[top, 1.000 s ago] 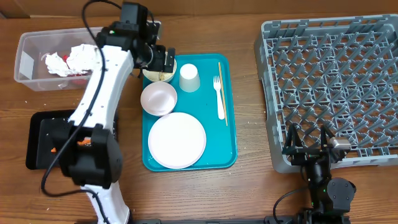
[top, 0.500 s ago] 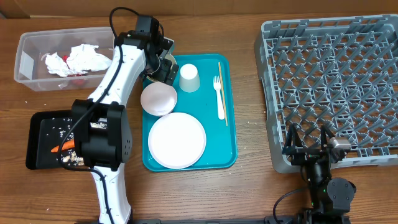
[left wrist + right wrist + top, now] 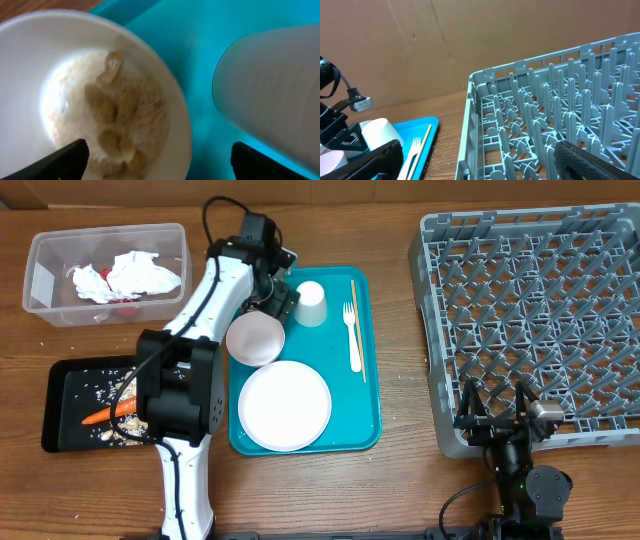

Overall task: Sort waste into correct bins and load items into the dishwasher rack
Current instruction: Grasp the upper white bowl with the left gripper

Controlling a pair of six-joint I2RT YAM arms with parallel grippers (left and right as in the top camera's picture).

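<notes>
Left tool [image 3: 169, 161]: released, empty, above the food bowl [image 3: 60, 75].
Grip: we should pinch its rim, keeping clear of the cup [image 3: 270, 80].
Right tool [image 3: 480, 161]: released, idle.

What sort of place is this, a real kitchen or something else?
Probably a lab bench staged as a dish-clearing station, not a real kitchen: a grey dishwasher rack and a teal tray holding a white plate sit on a bare wooden table, with a plain cardboard backdrop behind.

A robotics lab setup: a wooden desk [image 3: 400, 480] backed by a cardboard wall [image 3: 420, 45], with a white robot arm [image 3: 187, 330] standing at its near edge
</notes>
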